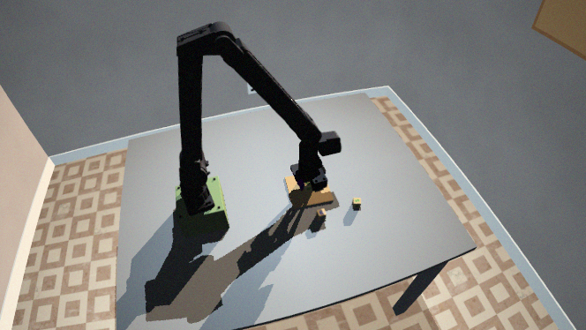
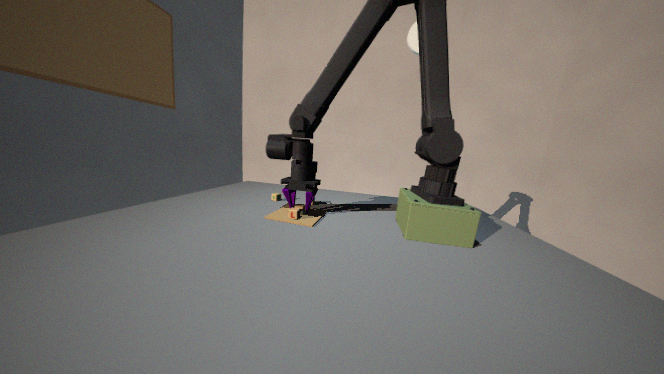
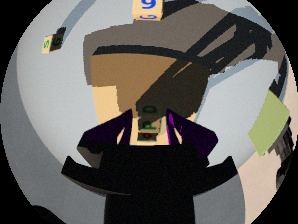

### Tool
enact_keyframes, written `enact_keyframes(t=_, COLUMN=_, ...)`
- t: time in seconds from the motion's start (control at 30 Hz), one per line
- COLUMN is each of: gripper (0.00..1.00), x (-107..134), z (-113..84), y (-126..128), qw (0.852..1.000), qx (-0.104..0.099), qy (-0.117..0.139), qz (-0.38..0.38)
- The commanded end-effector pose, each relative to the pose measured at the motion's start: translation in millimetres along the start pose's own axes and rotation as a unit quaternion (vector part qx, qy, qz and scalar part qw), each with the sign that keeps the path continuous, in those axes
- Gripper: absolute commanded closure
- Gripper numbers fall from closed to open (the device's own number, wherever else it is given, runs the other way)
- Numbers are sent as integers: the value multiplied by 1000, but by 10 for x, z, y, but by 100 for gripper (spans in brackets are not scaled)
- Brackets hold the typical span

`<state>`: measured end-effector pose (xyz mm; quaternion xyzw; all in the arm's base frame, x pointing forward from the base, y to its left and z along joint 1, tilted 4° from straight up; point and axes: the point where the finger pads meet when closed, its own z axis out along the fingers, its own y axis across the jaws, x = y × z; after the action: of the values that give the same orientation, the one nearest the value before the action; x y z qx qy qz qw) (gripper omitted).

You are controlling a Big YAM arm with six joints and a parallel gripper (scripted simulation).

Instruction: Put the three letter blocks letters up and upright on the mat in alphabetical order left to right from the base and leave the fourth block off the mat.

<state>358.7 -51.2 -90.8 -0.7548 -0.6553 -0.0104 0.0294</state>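
Grey tabletop [image 1: 375, 154] [image 2: 250, 300] [image 3: 50, 90] is being shadowed; above the mat [image 1: 291, 186] [image 2: 311, 221] [image 3: 106, 100], a green-lettered block [image 2: 298, 207] [image 3: 149, 125] is being straddled, ungripped, by the half-open gripper [image 1: 308, 187] [image 2: 300, 207] [image 3: 149, 113].

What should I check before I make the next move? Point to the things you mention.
1. Fingers [image 1: 301, 184] [image 2: 310, 199] open, not clamped on a block: ok.
2. Mat [image 1: 324, 198] [image 2: 310, 220] [image 3: 110, 70] flat on the table: ok.
3. Three blocks on the mat: not ok; the S block [image 1: 356, 203] [image 2: 275, 197] [image 3: 46, 43] and the blue-marked block [image 1: 321, 213] [image 3: 148, 6] are both off it.
4. Fingers clear of the red L block [image 2: 293, 214]: cannot tell, views too coarse.
5. Letters on the mat blocks' tops upright from the base: cannot tell.
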Motion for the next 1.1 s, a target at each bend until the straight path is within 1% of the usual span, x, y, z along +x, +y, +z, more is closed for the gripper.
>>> enact_keyframes(t=0.0, gripper=55, x=21, z=3, y=17, qw=1000, qx=-7, qy=-2, qz=2)
enact_keyframes(t=0.23, gripper=55, x=21, z=3, y=17, qw=1000, qx=-7, qy=-2, qz=2)
enact_keyframes(t=0.27, gripper=61, x=21, z=3, y=17, qw=1000, qx=-7, qy=-2, qz=2)
enact_keyframes(t=0.8, gripper=61, x=21, z=3, y=17, qw=1000, qx=-7, qy=-2, qz=2)
enact_keyframes(t=0.83, gripper=80, x=21, z=3, y=17, qw=1000, qx=-7, qy=-2, qz=2)
enact_keyframes(t=1.07, gripper=80, x=21, z=3, y=17, qw=1000, qx=-7, qy=-2, qz=1)
